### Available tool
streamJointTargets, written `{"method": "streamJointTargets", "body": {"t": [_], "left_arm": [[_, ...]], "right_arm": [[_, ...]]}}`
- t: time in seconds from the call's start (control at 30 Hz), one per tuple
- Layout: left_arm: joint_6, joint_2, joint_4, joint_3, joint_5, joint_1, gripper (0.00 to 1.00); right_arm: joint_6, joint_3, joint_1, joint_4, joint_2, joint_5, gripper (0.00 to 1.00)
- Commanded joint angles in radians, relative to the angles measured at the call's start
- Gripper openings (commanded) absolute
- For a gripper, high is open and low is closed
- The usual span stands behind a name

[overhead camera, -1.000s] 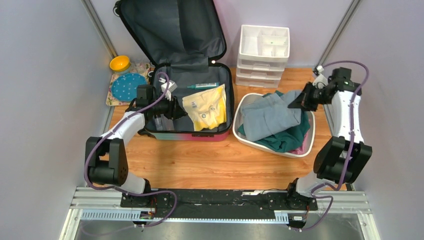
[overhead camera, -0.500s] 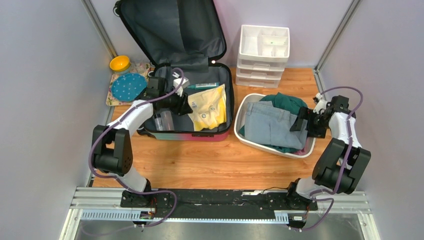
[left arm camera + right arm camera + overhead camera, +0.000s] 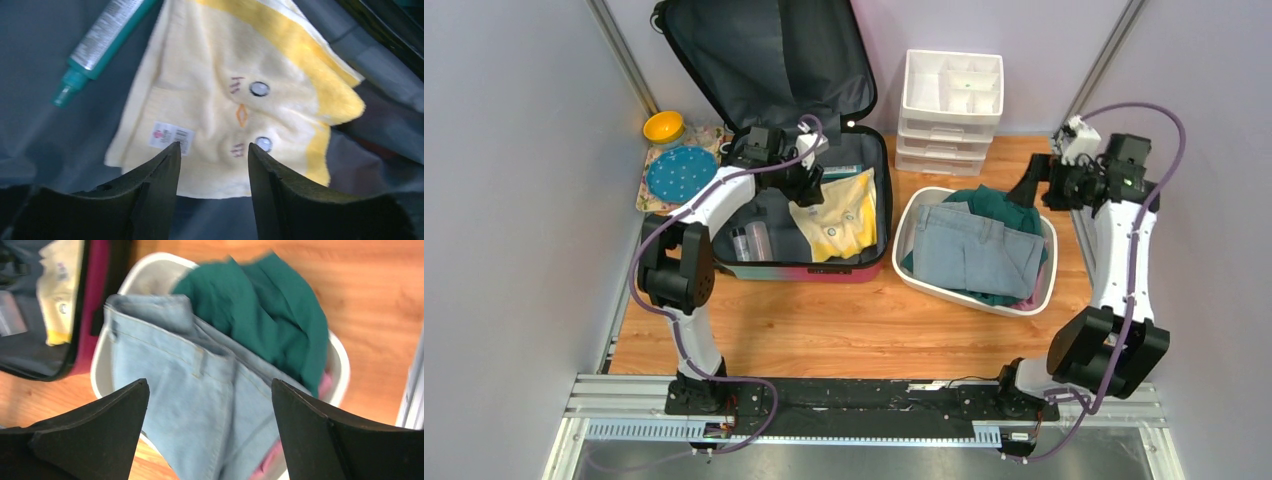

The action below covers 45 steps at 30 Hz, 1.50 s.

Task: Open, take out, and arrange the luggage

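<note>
Top view, luggage (image 3: 809, 272): open at far left of table (image 3: 844, 320), lid upright.
Left wrist, left gripper (image 3: 213, 147): parted, empty, over yellow towel (image 3: 220, 75) inside luggage.
Right wrist, right gripper (image 3: 210, 385): spread wide, empty, above jeans (image 3: 165, 375) in white basin (image 3: 150, 272).

Just ahead of the left hand (image 3: 213, 147), past matt black fingers (image 3: 155, 190): fleecy yellow towel (image 3: 225, 75), glossy teal plastic tube (image 3: 105, 35), dull grey fabric lining the luggage (image 3: 30, 75). Under the right hand (image 3: 210, 385): faded denim (image 3: 165, 390), soft green cloth (image 3: 270, 305), smooth white plastic basin (image 3: 150, 270), satin-finished wood worktop (image 3: 380, 290).
</note>
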Motion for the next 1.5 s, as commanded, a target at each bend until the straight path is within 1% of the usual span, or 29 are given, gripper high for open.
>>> {"method": "streamJointTargets", "body": {"t": [0.0, 0.03, 0.07, 0.1, 0.13, 0.2, 0.23, 0.27, 0.3, 0.33, 0.37, 0.4, 0.43, 0.47, 0.5, 0.53, 0.57, 0.67, 0.83, 0.9, 1.0, 1.03, 1.1, 1.2, 1.27, 1.47], "left_arm": [[0.028, 0.059, -0.024, 0.115, -0.006, 0.047, 0.63], [0.034, 0.070, -0.043, 0.129, -0.003, 0.057, 0.69], [0.031, 0.087, -0.044, 0.138, 0.013, 0.064, 0.71], [0.019, 0.090, -0.037, 0.141, 0.026, 0.076, 0.72], [-0.020, 0.092, -0.028, 0.138, 0.040, 0.101, 0.72], [-0.070, 0.086, -0.003, 0.111, 0.105, 0.133, 0.72], [-0.102, 0.081, 0.015, 0.100, 0.124, 0.153, 0.74], [-0.106, 0.066, 0.018, 0.086, 0.142, 0.159, 0.75], [-0.101, 0.057, 0.019, 0.054, 0.138, 0.162, 0.75], [-0.085, 0.044, 0.019, 0.037, 0.127, 0.162, 0.76], [-0.078, 0.018, 0.019, 0.020, 0.109, 0.162, 0.76], [-0.075, 0.006, 0.026, -0.017, 0.101, 0.162, 0.76], [-0.080, -0.006, 0.032, -0.034, 0.093, 0.162, 0.76], [-0.086, -0.028, 0.037, -0.049, 0.075, 0.164, 0.76], [-0.093, -0.036, 0.049, -0.070, 0.064, 0.164, 0.76], [-0.113, -0.040, 0.057, -0.081, 0.055, 0.164, 0.76], [-0.123, -0.045, 0.066, -0.090, 0.031, 0.164, 0.76], [-0.111, -0.036, 0.095, -0.117, 0.020, 0.162, 0.75], [-0.089, -0.010, 0.228, -0.156, 0.014, 0.164, 0.74], [-0.083, 0.006, 0.288, -0.158, 0.030, 0.162, 0.74], [-0.029, 0.036, 0.331, -0.144, 0.087, 0.162, 0.74], [0.038, 0.059, 0.322, -0.132, 0.121, 0.162, 0.74], [0.136, 0.089, 0.275, -0.077, 0.121, 0.161, 0.74], [0.242, 0.154, 0.187, 0.006, 0.127, 0.155, 0.74], [0.262, 0.194, 0.158, 0.052, 0.100, 0.149, 0.73], [0.316, 0.234, 0.158, 0.058, -0.022, 0.101, 0.72]], "right_arm": [[0.040, 0.155, 0.169, 0.044, 0.068, -0.067, 0.93], [0.052, 0.192, 0.248, 0.058, 0.101, -0.053, 0.92], [0.057, 0.211, 0.287, 0.098, 0.120, -0.017, 0.92], [0.063, 0.230, 0.327, 0.115, 0.140, 0.000, 0.92], [0.063, 0.252, 0.395, 0.126, 0.188, 0.014, 0.90], [0.052, 0.351, 0.491, 0.134, 0.250, 0.071, 0.89], [0.045, 0.393, 0.566, 0.130, 0.314, 0.097, 0.89], [0.022, 0.430, 0.603, 0.129, 0.344, 0.123, 0.89], [0.011, 0.503, 0.637, 0.126, 0.374, 0.182, 0.88], [-0.004, 0.542, 0.701, 0.123, 0.437, 0.215, 0.88], [-0.018, 0.582, 0.732, 0.103, 0.472, 0.296, 0.87], [-0.017, 0.676, 0.758, 0.092, 0.509, 0.331, 0.86], [-0.012, 0.718, 0.801, 0.080, 0.585, 0.362, 0.84], [-0.009, 0.770, 0.821, 0.059, 0.623, 0.431, 0.84], [-0.001, 0.836, 0.838, 0.052, 0.659, 0.456, 0.83], [-0.004, 0.856, 0.862, 0.057, 0.710, 0.479, 0.82], [-0.009, 0.864, 0.873, 0.078, 0.727, 0.520, 0.82], [-0.006, 0.875, 0.898, 0.103, 0.782, 0.568, 0.82], [0.066, 0.852, 0.898, 0.153, 0.832, 0.597, 0.84], [0.084, 0.852, 0.898, 0.158, 0.845, 0.589, 0.84], [0.108, 0.846, 0.898, 0.160, 0.842, 0.574, 0.84], [0.111, 0.843, 0.898, 0.158, 0.835, 0.565, 0.84], [0.118, 0.824, 0.896, 0.158, 0.810, 0.533, 0.84], [0.146, 0.798, 0.886, 0.153, 0.775, 0.482, 0.85], [0.163, 0.794, 0.879, 0.144, 0.758, 0.456, 0.85], [0.178, 0.755, 0.855, 0.130, 0.714, 0.409, 0.86]]}}
